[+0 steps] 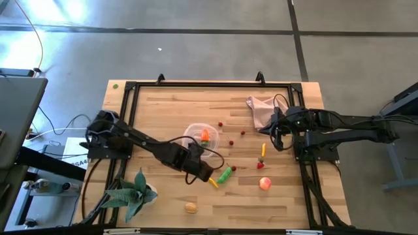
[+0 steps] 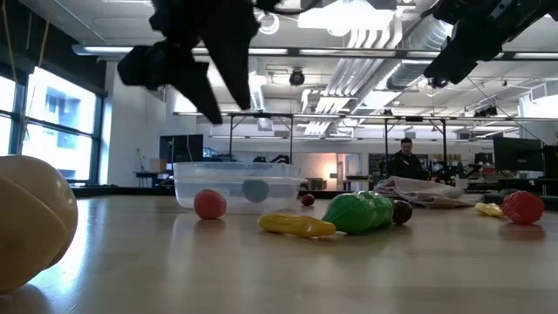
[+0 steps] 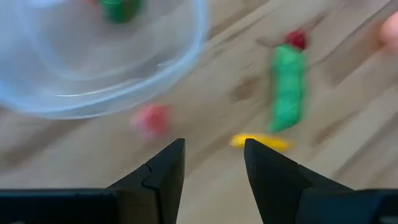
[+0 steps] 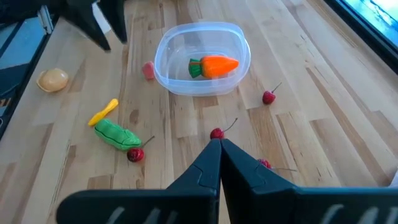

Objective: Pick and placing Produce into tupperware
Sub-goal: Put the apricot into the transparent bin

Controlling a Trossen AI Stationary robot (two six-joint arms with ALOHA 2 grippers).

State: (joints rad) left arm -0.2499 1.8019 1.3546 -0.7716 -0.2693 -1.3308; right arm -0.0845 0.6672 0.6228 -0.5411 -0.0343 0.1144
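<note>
Behind your counter [image 1: 287, 196] of pale wooden planks lies a broad hall with ceiling ducts, lamps and tall windows, and a person in dark clothing [image 2: 404, 162] stands far back.

Your small round clear plastic tupperware [image 1: 200, 136] with its whitish rim sits near the middle of the counter, and the orange toy carrot with a green top [image 4: 214, 65] lies inside it. Your left claw [image 3: 213, 163] hangs above the boards just beside the tub, on the near side; its two dark fingers stand apart with nothing between them, so it is released. Under and ahead of it you see a small yellow piece [image 3: 259, 142] touching the lower end of a long green toy pepper [image 3: 288, 86], with a dark red berry [image 3: 296, 39] at the pepper's far end. A small pink-red piece [image 3: 151, 119] lies just beside the tub wall.

Your right claw [image 4: 219, 144] waits over the right part of the counter, its fingers clenched together on nothing, near the crumpled pink cloth [image 1: 262, 109]. Tiny red berries with stems [image 4: 268, 97] are scattered between the tub and that arm. A peach-pink round fruit [image 1: 264, 184] lies toward the near right, a tan lump [image 1: 190, 207] by the near edge, and a green spiky leafy plant [image 1: 134, 193] at the near left corner.
</note>
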